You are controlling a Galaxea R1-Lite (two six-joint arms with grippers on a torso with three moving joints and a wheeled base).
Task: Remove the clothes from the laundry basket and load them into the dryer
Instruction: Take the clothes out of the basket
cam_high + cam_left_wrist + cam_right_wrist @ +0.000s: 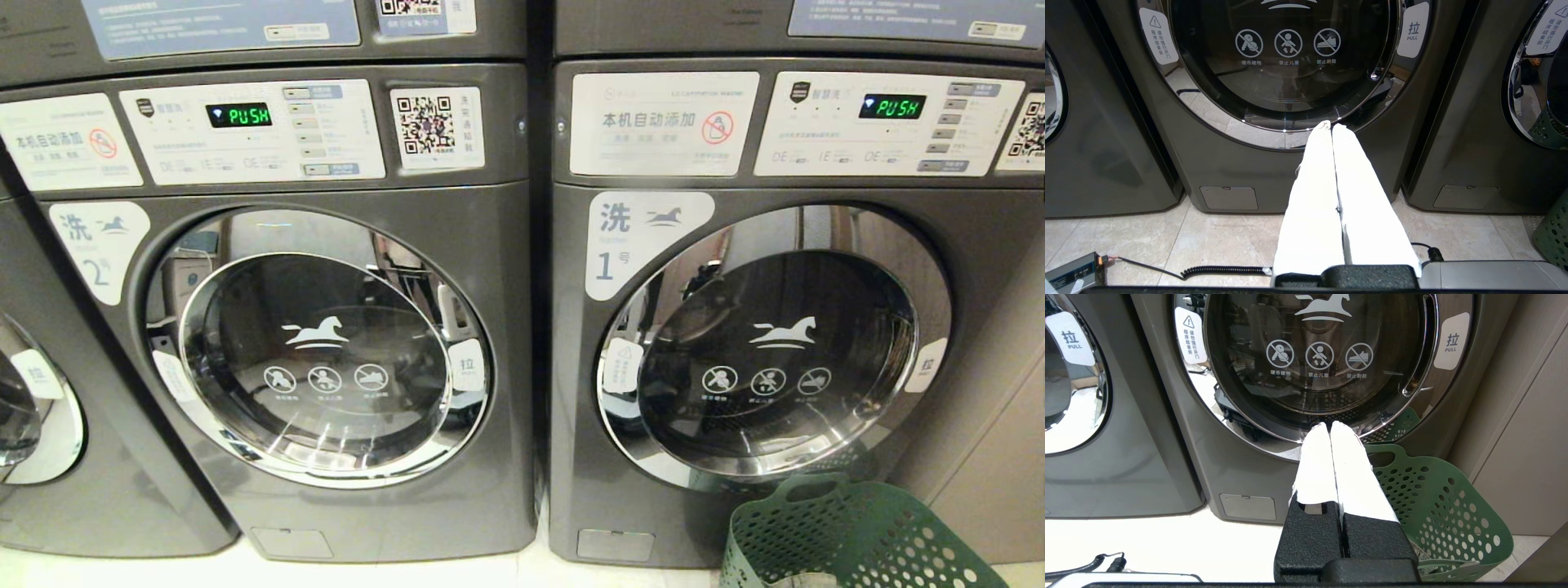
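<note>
- Nearest to you, the left gripper has its two white-wrapped fingers pressed flat together along their whole length, with nothing between them; it hangs low over the pale tiled floor and points at the machine marked 2.
- The right gripper looks the same: its white-wrapped fingers are closed tip to tip on nothing, above their black textured base, and it points at the machine marked 1.
- Neither arm shows in the head view.
- A black coiled cable lies on the tiles near the left gripper's base.
- The green perforated plastic laundry basket stands on the floor just beside the right gripper, in front of the lower right corner of machine 1. You see round holes across its tapered wall, a slot handle cut below the rim, and the wall leaning outward toward the top.
- Low in the head view, a bit of pale fabric shows inside the basket's mouth; you cannot tell what garment it is.
- Behind the basket, the dark grey front-loading machine marked 1 has its round chrome-ringed glass door closed. The door carries a white horse logo and three round prohibition signs, with a white pull tab at its right edge.
- The matching grey machine marked 2 stands just to its left, door also closed.
- Farthest up, both control panels show green "PUSH" displays.
</note>
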